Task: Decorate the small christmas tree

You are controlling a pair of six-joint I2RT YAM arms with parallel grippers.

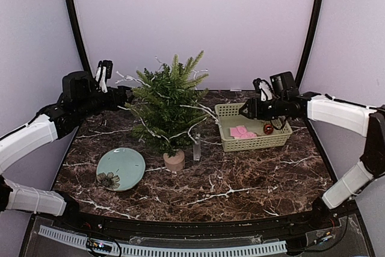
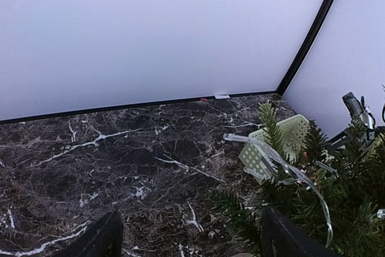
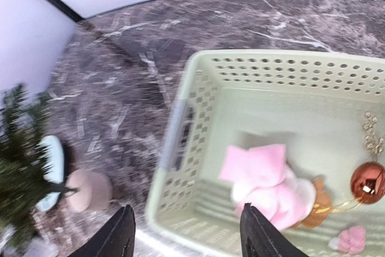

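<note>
1. Nearest the arm bases, on the dark marble table (image 1: pixel 240 191), lies a pale-green plate (image 1: pixel 120 168) with a dark flower shape at its near edge. Nothing else sits on it.
2. Just behind and to the right of the plate, the small christmas tree (image 1: pixel 168 103) stands upright in its beige-pink pot (image 1: pixel 174 161), left of the table's middle. A small clear block (image 1: pixel 197 150) stands just beside the pot.
3. A whitish strand (image 1: pixel 203 110) is draped through the branches, with loose ends poking out on both sides. That part of the decorating looks done, or nearly so. No bauble or other ornament shows on the tree.
4. At branch height on the tree's left side, the left tool (image 2: pixel 189 213) hangs with its fingers spread and nothing between them. Its camera looks over bare table, with the needles and strand at the right.
5. Further right, well apart from the tree, sits a pale-green basket (image 1: pixel 252 142). The right tool (image 3: pixel 186 209) hovers over its near-left corner, fingers spread and empty.
6. Inside the basket lie pink pieces (image 3: pixel 264 179), a red bauble (image 3: pixel 368 179) on a gold cord, and a brownish piece (image 3: pixel 322 200).
7. By my reading the task is early to midway. The ornaments remain in the basket and each has yet to be lifted out and hung on the branches. The right tool is best placed to start.
</note>
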